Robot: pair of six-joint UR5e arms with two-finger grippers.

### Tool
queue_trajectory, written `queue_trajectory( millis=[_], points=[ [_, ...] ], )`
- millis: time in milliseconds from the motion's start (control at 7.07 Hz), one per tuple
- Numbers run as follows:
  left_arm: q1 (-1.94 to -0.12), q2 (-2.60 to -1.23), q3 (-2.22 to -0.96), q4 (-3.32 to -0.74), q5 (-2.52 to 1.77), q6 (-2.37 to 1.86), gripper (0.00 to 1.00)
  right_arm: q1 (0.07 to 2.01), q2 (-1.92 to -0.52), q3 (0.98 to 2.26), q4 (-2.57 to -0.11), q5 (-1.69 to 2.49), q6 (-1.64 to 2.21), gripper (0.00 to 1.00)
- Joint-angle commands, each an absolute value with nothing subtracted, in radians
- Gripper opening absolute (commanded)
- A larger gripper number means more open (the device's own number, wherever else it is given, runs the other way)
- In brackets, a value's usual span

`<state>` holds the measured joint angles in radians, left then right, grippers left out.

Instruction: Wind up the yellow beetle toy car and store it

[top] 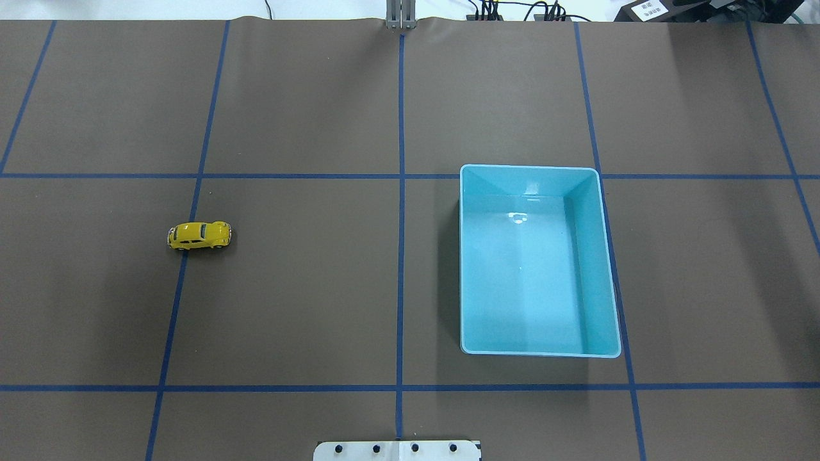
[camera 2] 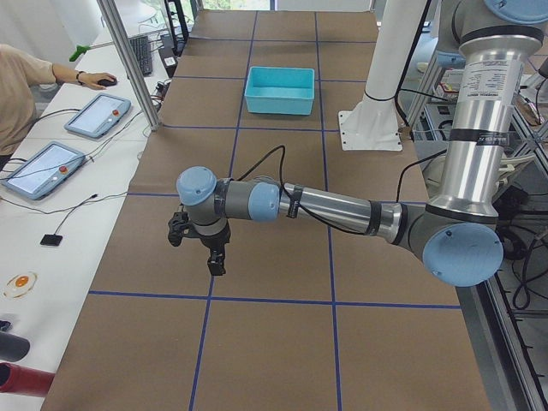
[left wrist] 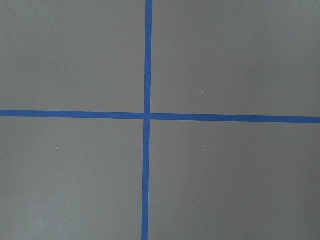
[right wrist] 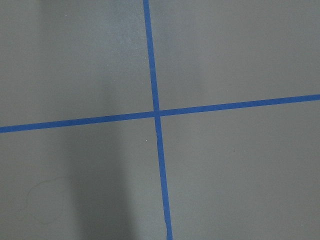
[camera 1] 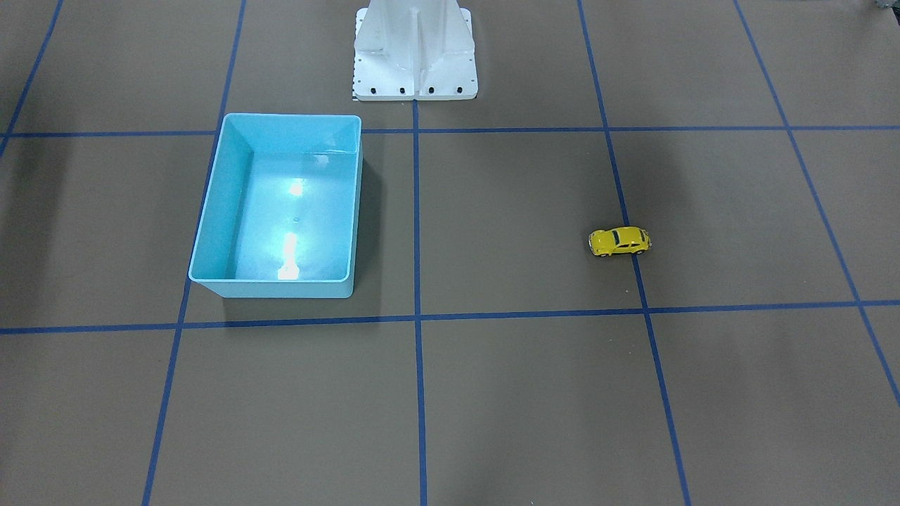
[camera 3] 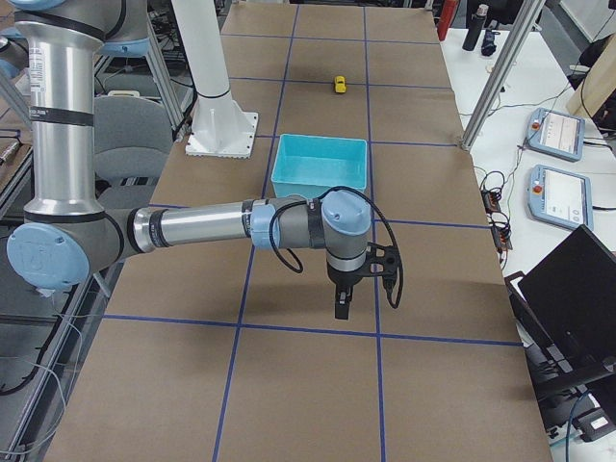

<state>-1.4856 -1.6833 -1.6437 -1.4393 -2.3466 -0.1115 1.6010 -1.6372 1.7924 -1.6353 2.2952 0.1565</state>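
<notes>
Task not yet beginning. Yellow beetle toy car (top: 199,235) standing middle left of overhead view, on blue tape line (top: 173,307), nothing gripping it. Turquoise bin (top: 466,256) right of centre, holding nothing. Left gripper (camera 2: 199,248) and right gripper (camera 3: 364,284) hanging well apart from car; claws spread or pressed together, cannot tell. Winding and storing both remaining.

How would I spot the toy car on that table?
Start with the brown table gridded in blue tape, and find the big turquoise bin right of its centre line in the overhead view. Look across to the other half: the yellow beetle toy car sits alone on a tape line, tiny, rounded, the table's only yellow thing.
</notes>
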Motion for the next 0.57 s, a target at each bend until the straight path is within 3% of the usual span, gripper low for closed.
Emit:
queue_trajectory(
  millis=[0,425],
  points=[
    [-1.485,-1.684,-1.646,-1.440,-2.345,-0.110,1.00,1.601,-1.643,1.796,-1.635,2.296,0.156,1.00],
    [-1.482,-1.683,-1.643,-1.440,-2.345,-0.110,1.00,1.601,-1.647,1.798,-1.635,2.296,0.156,1.00]
  ],
)
